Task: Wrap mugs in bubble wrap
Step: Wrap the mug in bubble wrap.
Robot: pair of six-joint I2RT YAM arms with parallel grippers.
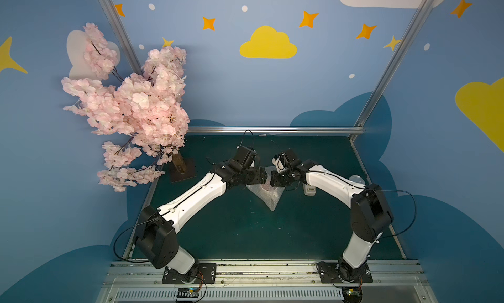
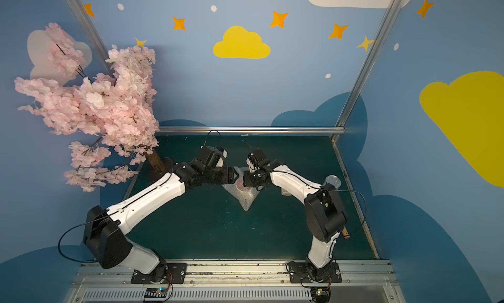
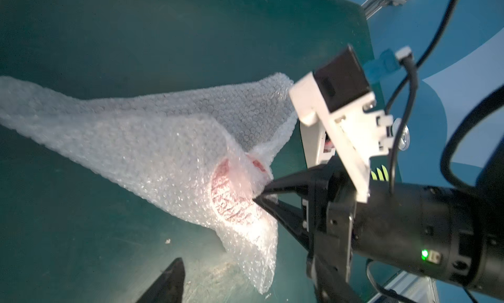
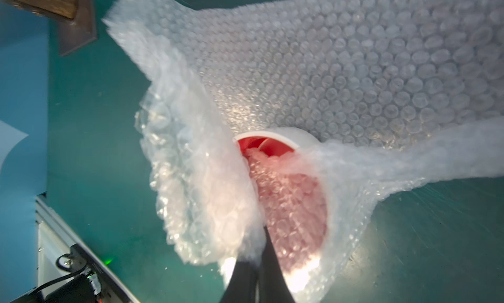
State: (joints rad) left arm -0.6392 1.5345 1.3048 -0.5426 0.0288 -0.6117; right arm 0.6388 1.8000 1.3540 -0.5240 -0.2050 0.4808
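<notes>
The left gripper [image 1: 266, 175] is standing open, so only the right gripper [image 3: 260, 194] is pinching the bubble wrap [image 1: 268, 198] around the mug [image 4: 297, 136] mid-table. A hard pull is risking shifting the mug or dragging the tuck out. The mug's red inside is holding a stuffed fold of wrap. Farther off, the tin can [image 1: 356, 179] is hiding its contents.

1 mug [image 4: 300, 136], 1 wrap [image 4: 354, 69], 2 pincers [image 1: 265, 176] [image 3: 259, 196].
</notes>
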